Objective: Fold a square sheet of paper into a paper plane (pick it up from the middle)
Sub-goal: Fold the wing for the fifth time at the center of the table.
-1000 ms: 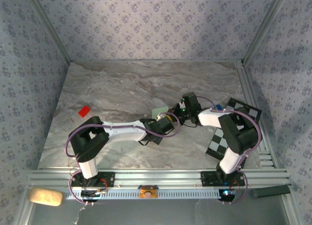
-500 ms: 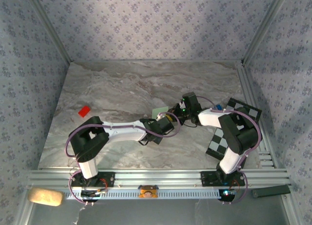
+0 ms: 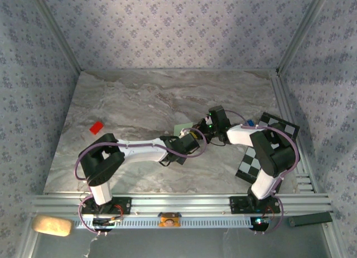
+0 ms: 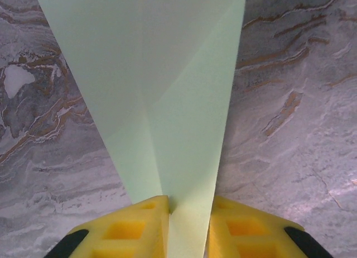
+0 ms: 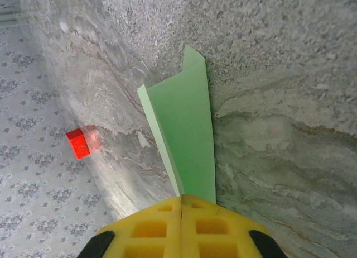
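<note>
**Two claws meet at the green paper, mid-table**

Here we are at the middle of the marble table [image 3: 122,101], and both arms reach in toward the same spot. The sheet of paper [image 5: 187,135], pale green and creased, sits right between them, a little right of centre and just beyond the two claws in the overhead view.

The right claw [image 5: 182,213] is clenched: its yellow fingers [image 5: 150,230] meet in one seam, and the paper rises straight out of that seam, standing on edge with a fold running up its length. That is a firm pinch on the paper.

Now the left claw [image 4: 188,224]. Its two yellow fingers [image 4: 134,227] stand narrow, with a strip of the folded paper filling the gap between them. The sheet fans out wide beyond the tips, a diagonal crease crossing it. Whether those fingers are truly biting down or just flanking the strip, I cannot tell.

Off to the left lies a small red block [image 3: 96,127], well apart from the paper. A black-and-white checkered board [image 3: 252,164] rests by the right arm at the table's right edge.
</note>
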